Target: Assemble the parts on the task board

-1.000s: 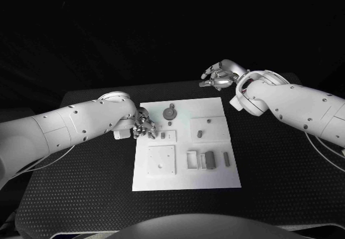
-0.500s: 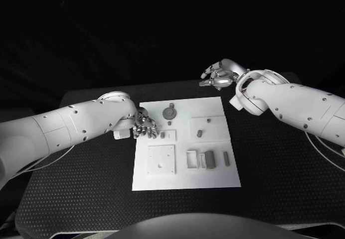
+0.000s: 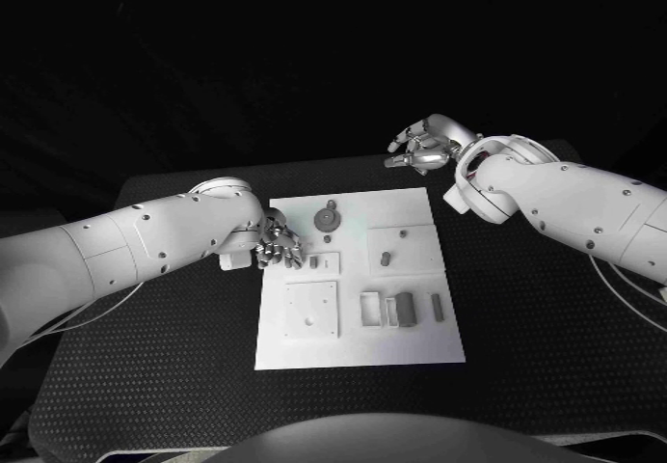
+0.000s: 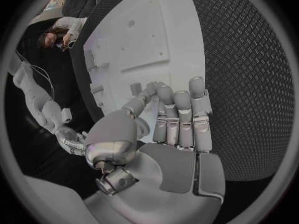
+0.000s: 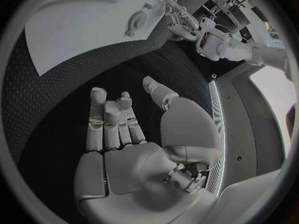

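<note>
white flat plate, the task board [image 3: 359, 338], lies in the middle of the black textured bench [image 3: 153, 367]; its surface looks smooth and matte, with shallow recesses moulded in. small grey parts sit on it: a round disc part with a stem [image 3: 328, 218] near the far edge, a short peg [image 3: 386, 258] mid-board, a small block [image 3: 317, 260] just beside the left hand, a square plate with holes [image 3: 313, 309] near the left side, a rectangular frame [image 3: 371, 309] with a bar [image 3: 406, 310] beside it and a thin strip [image 3: 440, 307] to the right.

left hand [image 3: 279, 243] hovers at the board's left edge, fingers bent and close together, thumb tip close to the index fingertip, nothing in it; in the left wrist view the hand [image 4: 168, 129] shows its fingertips [image 4: 167, 92] just over the small block [image 4: 135, 88], touching or not cannot be told. right hand [image 3: 422, 147] is off the board past its far right corner, over the bench, fingers loosely curled but apart, holding nothing; the right wrist view shows the right hand [image 5: 124, 134] empty with the board [image 5: 74, 25] well apart.

step looks like the start of a pick: left hand approaching the small block, no part yet lifted. next move likely calls for lowering and a fine pinch, since the block is small, low and smooth, so easy to slip or nudge on the slick plate.
</note>
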